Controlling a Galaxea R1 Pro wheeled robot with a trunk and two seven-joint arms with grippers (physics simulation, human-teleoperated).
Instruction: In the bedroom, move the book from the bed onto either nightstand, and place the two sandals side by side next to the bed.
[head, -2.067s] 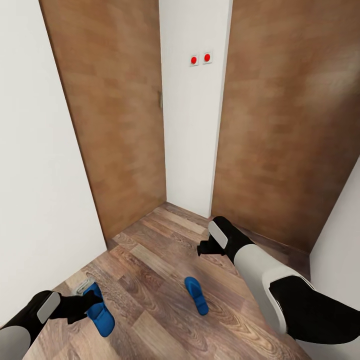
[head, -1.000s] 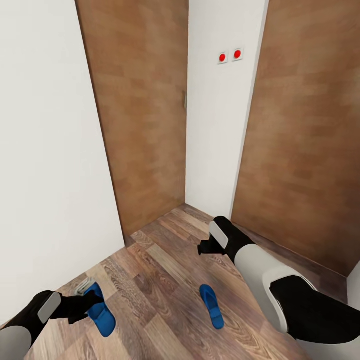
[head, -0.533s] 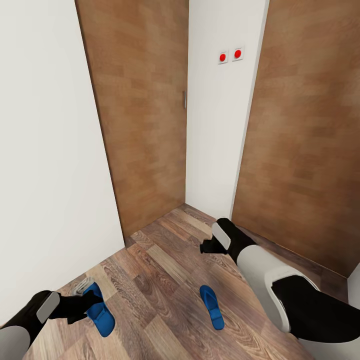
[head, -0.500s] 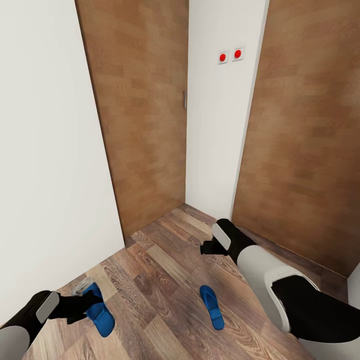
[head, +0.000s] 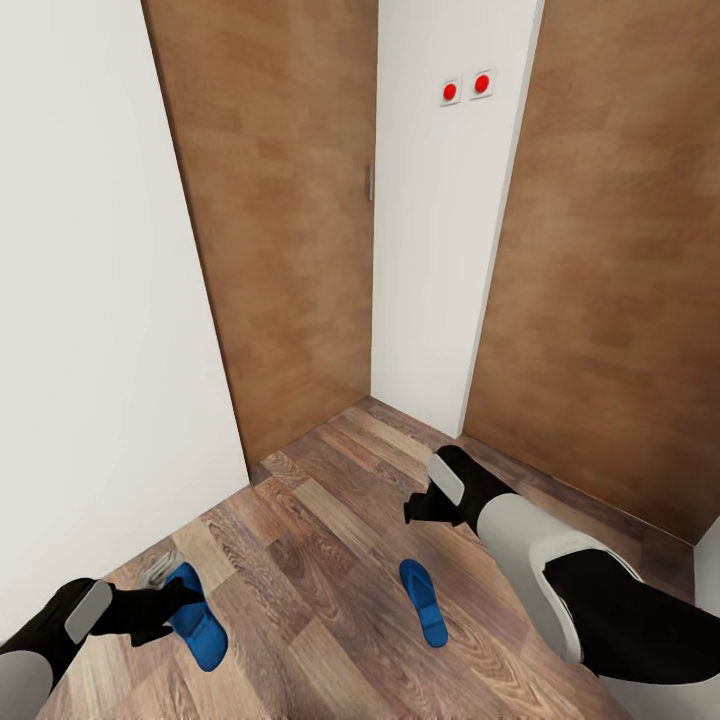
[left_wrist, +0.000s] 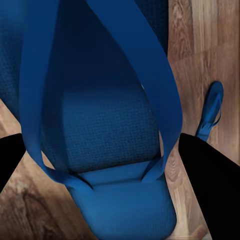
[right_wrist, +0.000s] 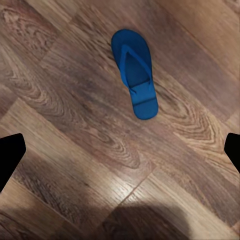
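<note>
Two blue sandals on record. Item one, held sandal (head: 197, 628): at the left gripper (head: 172, 607), low over the floor (head: 320, 540) near the white wall (head: 100, 330); the left wrist view has it close up (left_wrist: 100, 130) between the two black fingers (left_wrist: 207, 172), which appear clamped on it, though the contact itself is hidden. Item two, loose sandal (head: 423, 602): flat on the planks, strap up, well apart from item one; also seen from above in the right wrist view (right_wrist: 135, 80). Right gripper (head: 420, 508): hangs above and beyond the loose sandal, fingers (right_wrist: 10, 155) spread wide at the edges of its wrist view, holding nothing. Surroundings: two brown doors (head: 290, 230) meeting a white pier with two red-dotted switches (head: 466, 88). Bed, book and nightstands: no entry from this position. Progress, as judged: early; one sandal seems collected, the second is yet to be grasped, both must then go side by side next to the bed, and the book step cannot be assessed. Change against the frame two seconds back: the whole picture has shifted, so the camera turned; the loose sandal keeps its place on the floor; the right arm has sunk a little toward it, and the left arm has dropped slightly with its sandal.
</note>
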